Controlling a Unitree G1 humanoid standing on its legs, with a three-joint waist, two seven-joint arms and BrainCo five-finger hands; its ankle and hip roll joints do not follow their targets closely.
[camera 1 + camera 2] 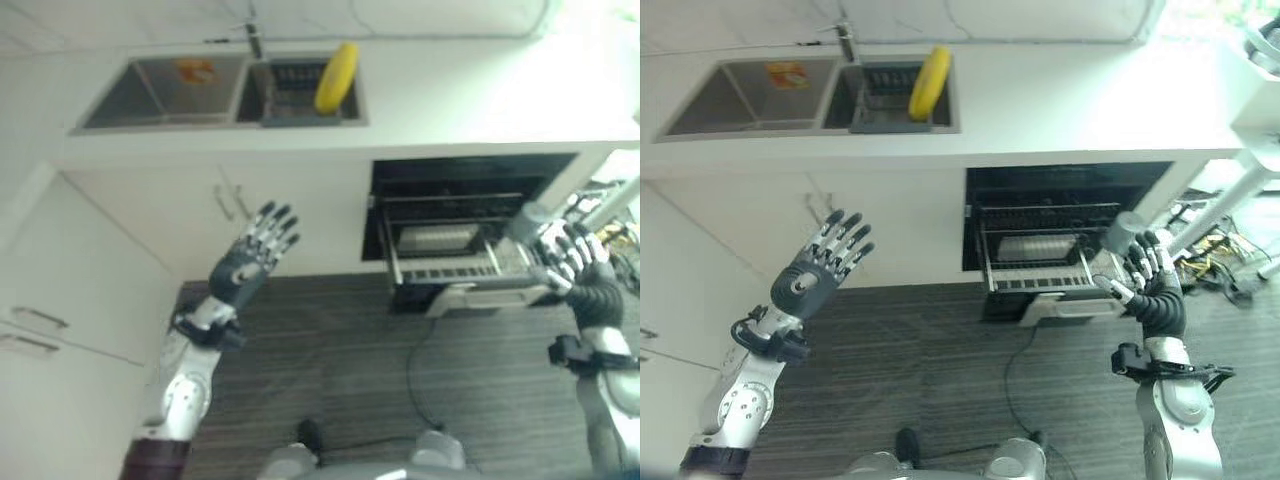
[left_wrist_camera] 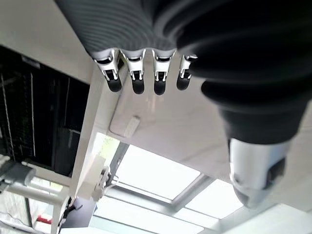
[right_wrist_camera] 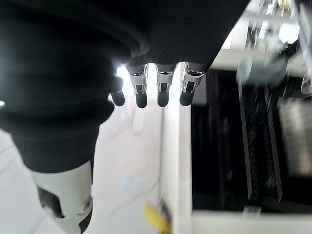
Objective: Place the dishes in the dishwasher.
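A: What's nearest the camera?

B: Both hands, raised over the dark striped floor (image 1: pixel 940 370). The left hand (image 1: pixel 820 268) is up in front of the white cabinet doors (image 1: pixel 270 215), fingers spread straight and wide, holding nothing. The right hand (image 1: pixel 1148 275) is lifted just beside the dishwasher's pulled-out rack (image 1: pixel 1035 262), fingers also extended and loose, nothing in its grip.

A: And the dishwasher?

B: The dishwasher (image 1: pixel 455 215) sits open under the desk (image 1: pixel 1060 100), a dark cavity with the wire rack drawn forward. A grey cup-like thing (image 1: pixel 1126 232) stands at the rack's right end, close above the right hand's fingertips; I can't tell whether they touch.

A: Where are the dishes?

B: Farther back, a yellow dish (image 1: pixel 336 76) stands on edge in a dark rack inside the right basin of the sink (image 1: pixel 160 95). A faucet (image 1: pixel 254 38) rises behind the basins.
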